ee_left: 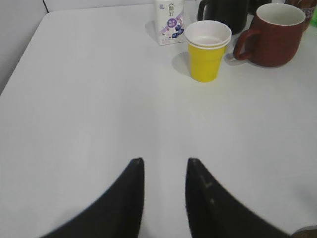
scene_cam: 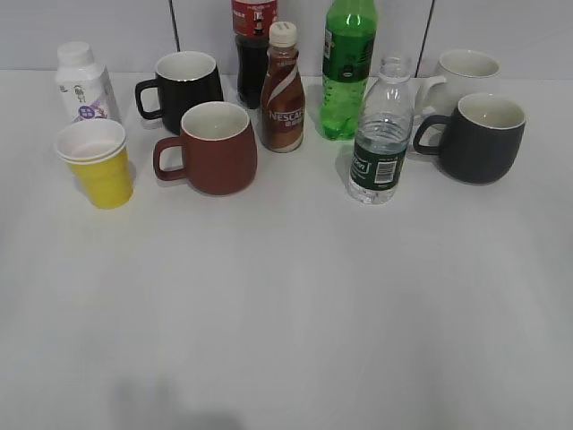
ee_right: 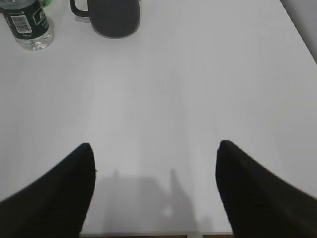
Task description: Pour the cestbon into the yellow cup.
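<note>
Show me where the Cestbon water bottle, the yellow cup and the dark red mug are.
Cestbon bottle (scene_cam: 373, 167), exterior view, on its dark green label.
Yellow cup (scene_cam: 104, 178), exterior view, on its yellow side wall.
Dark red mug (scene_cam: 219, 157), exterior view, on its front wall.

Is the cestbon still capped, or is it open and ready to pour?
Open. The cestbon stands upright on the table with its bare threaded neck showing and no cap on it.

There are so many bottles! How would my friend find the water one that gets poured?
Look at the row of bottles and mugs at the back of the white table. Right of the tall green bottle, just left of the dark grey mug, stands the water bottle. It alone is clear, capless, with a dark green label.
</note>
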`<state>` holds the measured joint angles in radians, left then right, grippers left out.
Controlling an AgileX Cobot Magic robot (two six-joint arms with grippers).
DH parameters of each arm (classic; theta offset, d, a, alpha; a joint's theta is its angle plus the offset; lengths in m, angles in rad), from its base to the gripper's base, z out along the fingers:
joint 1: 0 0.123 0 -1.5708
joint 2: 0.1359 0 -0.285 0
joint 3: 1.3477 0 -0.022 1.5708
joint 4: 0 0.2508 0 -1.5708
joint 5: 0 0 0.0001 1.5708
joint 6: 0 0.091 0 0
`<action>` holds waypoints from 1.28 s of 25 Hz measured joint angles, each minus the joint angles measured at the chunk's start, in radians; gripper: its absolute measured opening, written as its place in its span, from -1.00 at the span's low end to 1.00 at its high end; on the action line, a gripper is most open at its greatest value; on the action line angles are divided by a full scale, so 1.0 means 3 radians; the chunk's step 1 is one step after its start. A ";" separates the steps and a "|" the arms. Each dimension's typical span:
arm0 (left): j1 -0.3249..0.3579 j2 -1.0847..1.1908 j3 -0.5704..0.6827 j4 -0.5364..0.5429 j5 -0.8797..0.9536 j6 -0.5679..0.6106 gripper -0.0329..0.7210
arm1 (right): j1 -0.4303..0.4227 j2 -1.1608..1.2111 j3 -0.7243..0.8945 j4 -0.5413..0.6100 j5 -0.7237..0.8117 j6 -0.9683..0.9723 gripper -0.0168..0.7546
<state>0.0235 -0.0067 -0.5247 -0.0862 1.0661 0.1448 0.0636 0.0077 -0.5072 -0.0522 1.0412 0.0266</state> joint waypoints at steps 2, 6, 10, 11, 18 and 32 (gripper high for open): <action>0.0000 0.0000 0.0000 0.0000 0.0000 0.0000 -0.31 | 0.0000 0.0000 0.0000 0.0000 0.0000 0.0000 0.52; 0.0000 0.0000 0.0000 0.0000 0.0000 0.0000 -0.31 | 0.0000 0.0000 0.0000 0.0000 0.0000 0.0000 0.52; 0.0000 0.0000 0.0000 -0.0025 0.0000 0.0000 -0.31 | 0.0000 0.0006 0.0000 0.0000 0.0000 0.0000 0.52; -0.0004 0.0000 -0.0003 -0.0029 -0.0008 0.0000 -0.31 | 0.0000 0.0015 0.0000 0.0000 0.0000 0.0000 0.52; -0.0011 0.0391 -0.0125 -0.0147 -0.1016 0.0000 -0.31 | 0.0000 0.0384 -0.0151 0.0000 -0.0935 0.0000 0.52; -0.0025 0.2991 -0.0029 -0.0347 -0.3745 0.0000 -0.29 | 0.0000 0.2674 -0.0111 0.0127 -0.3185 0.0000 0.47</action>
<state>0.0160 0.8907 -0.5334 -0.1901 -0.0573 0.1448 0.0636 0.8098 -0.5405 -0.0141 0.0858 0.0266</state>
